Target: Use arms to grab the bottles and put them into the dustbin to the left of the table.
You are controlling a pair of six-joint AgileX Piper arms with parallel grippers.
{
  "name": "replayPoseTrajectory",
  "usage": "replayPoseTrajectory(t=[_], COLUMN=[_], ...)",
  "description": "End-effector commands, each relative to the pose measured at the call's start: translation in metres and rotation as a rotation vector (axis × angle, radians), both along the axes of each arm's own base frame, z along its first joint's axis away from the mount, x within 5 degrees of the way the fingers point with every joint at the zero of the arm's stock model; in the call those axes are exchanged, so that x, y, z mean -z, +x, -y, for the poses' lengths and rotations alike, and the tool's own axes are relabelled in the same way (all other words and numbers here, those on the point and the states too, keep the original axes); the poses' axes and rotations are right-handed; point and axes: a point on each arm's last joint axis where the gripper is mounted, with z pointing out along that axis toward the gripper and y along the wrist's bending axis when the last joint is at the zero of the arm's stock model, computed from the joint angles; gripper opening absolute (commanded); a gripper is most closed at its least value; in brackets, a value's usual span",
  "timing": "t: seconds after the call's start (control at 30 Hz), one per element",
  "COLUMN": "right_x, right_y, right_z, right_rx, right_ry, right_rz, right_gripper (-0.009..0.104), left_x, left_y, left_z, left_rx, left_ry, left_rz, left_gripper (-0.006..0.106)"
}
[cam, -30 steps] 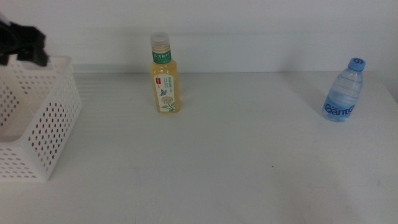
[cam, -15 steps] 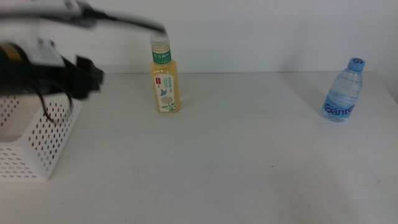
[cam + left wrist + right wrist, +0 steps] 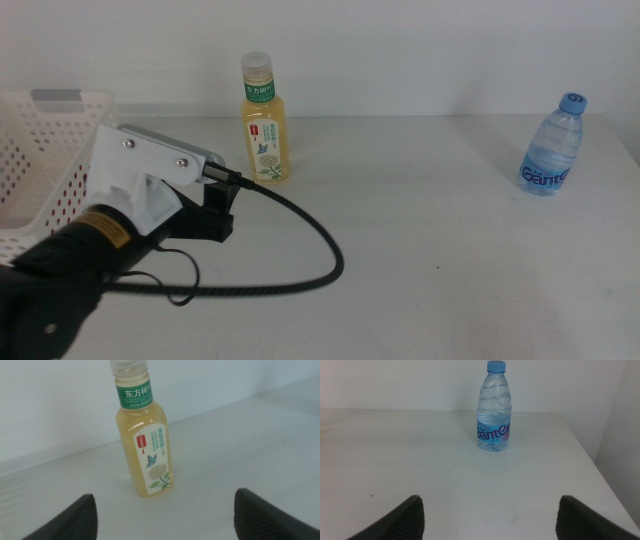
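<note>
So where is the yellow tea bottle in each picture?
Middle view: the yellow tea bottle stands upright at the table's far edge, ahead of the left gripper.
Left wrist view: it fills the centre, between the open fingers.
Right wrist view: not in it.
Shared landmark: the white table.

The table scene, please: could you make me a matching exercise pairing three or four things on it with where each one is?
Things:
1. tea bottle
2. water bottle
3. basket
4. left gripper

Places:
A. far right of the table
B. at the table's left edge
C. just short of the tea bottle, jaws open
D. at the back, left of centre

Pairs: 1-D, 2-A, 3-B, 4-C
</note>
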Motion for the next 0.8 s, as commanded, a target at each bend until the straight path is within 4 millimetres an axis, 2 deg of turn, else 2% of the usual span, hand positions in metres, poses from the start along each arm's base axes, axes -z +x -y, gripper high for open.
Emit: replayPoseTrajectory(t=[0.0, 0.07, 0.33, 0.77], right_x=[-0.011, -0.011, -0.011, -0.011], right_y=[-0.001, -0.001, -0.001, -0.001], right_z=[0.000, 0.000, 0.000, 0.000], right_rx=[0.002, 0.002, 0.002, 0.002], right_ry=[-0.016, -0.016, -0.016, -0.016], right_rz=[0.113, 0.113, 0.113, 0.113], right_gripper=[0.075, 0.075, 0.075, 0.075], left_x=[-0.012, -0.003, 0.018, 0.041], left_y=[0.009, 0.016, 0.046, 0.116], left_z=[0.004, 0.007, 0.023, 0.053], left_rx=[-0.027, -0.041, -0.014, -0.030], left_ry=[-0.131, -0.184, -0.163, -0.207], left_rz=[0.134, 0.103, 0.156, 0.157], left_gripper=[0.090, 0.090, 0.090, 0.090])
